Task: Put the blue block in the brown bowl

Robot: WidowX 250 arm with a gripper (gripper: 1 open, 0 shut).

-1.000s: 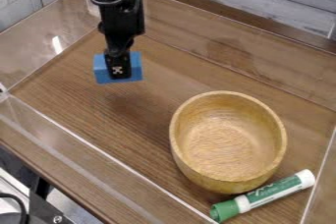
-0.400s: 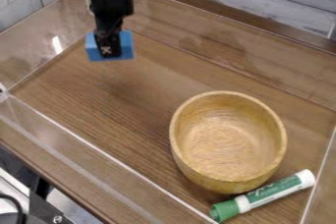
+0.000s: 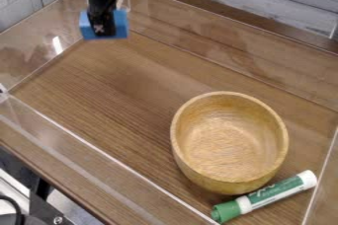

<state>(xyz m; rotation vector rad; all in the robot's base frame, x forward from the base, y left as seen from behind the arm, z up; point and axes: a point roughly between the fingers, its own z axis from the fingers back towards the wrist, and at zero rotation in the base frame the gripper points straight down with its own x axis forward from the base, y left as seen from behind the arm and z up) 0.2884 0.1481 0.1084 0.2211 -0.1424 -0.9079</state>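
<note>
Camera view: the gripper (image 3: 103, 22) hangs at the far left, its fingers clamped on the blue block (image 3: 105, 26), held clear above the wooden table (image 3: 119, 101). The brown bowl (image 3: 230, 140) sits well apart, near right, a green-and-white marker (image 3: 266, 197) just beside it.

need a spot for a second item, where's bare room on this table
Bare wood runs from the gripper holding the blue block down to the brown bowl. Crowded only bottom right, where the marker lies beside the bowl.
</note>
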